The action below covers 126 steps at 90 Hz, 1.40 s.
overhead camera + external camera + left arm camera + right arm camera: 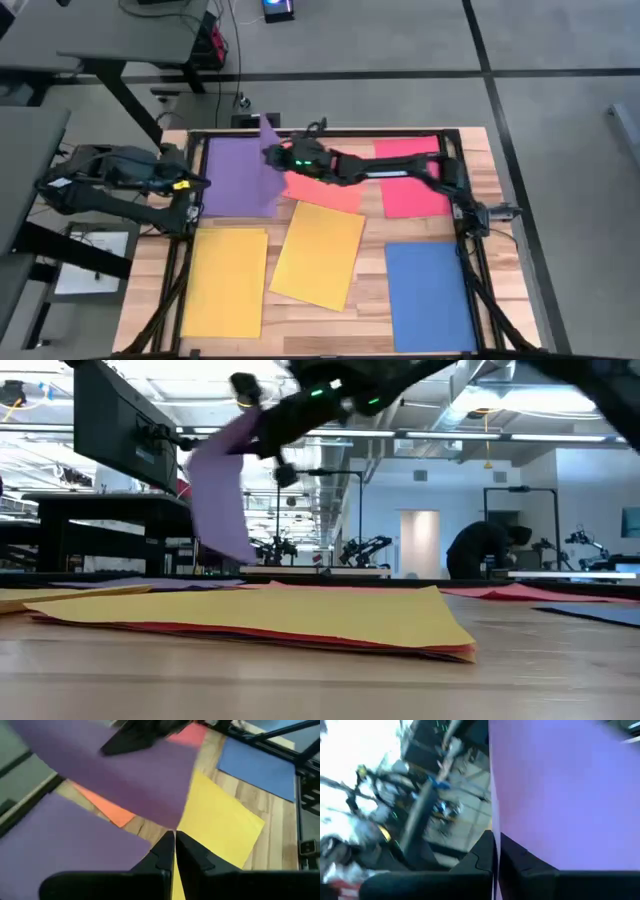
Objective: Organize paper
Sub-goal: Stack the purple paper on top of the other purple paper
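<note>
right gripper (272, 155) is clamped on a purple sheet (268, 140), lifting it off the table so it hangs curled above the purple sheet lying flat (235, 178) at the far left. left gripper (174, 851), fingers pressed together on nothing, waits at the table's left edge. counted: two purple, two yellow (226, 280) (318, 255), one salmon-orange (325, 190), one pink-red (410, 175), one blue (428, 295). bare wooden table (372, 300) shows between the yellow and blue sheets.

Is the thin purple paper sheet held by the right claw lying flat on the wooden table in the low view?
No: the thin purple paper sheet hangs in the air from the right claw, well above the wooden table.
</note>
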{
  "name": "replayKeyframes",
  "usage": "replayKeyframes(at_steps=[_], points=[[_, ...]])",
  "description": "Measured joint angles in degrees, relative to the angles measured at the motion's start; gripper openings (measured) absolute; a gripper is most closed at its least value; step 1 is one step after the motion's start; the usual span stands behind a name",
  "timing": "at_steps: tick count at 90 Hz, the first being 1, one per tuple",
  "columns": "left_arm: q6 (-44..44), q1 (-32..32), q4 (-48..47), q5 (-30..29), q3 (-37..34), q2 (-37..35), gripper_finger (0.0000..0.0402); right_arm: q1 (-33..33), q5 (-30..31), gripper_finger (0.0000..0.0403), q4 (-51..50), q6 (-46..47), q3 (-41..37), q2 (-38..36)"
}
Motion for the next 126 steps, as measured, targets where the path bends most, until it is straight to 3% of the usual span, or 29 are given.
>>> replayKeyframes(at_steps=[22,30,36,97,126], points=[[5.6,0.0,-0.1,-0.8,0.0,-5.9,0.0000,1.0,2.2,0.0000,2.1,5.8,27.6,20.8],[7.1,0.0,-0.5,-0.8,0.0,-7.0,0.0000,1.6,5.3,0.0000,18.5,1.5,24.2,22.2],[7.8,0.0,-0.7,-0.8,-0.1,-7.6,0.0000,1.5,7.1,0.0000,22.3,2.0,22.0,22.2],[7.1,0.0,-5.0,-0.6,-0.2,-8.2,0.0000,2.9,7.6,0.0000,-15.4,9.2,21.7,22.3],[6.9,0.0,-4.9,-0.6,-0.2,-8.2,0.0000,2.9,14.4,0.0000,-13.3,16.1,21.7,22.2]])
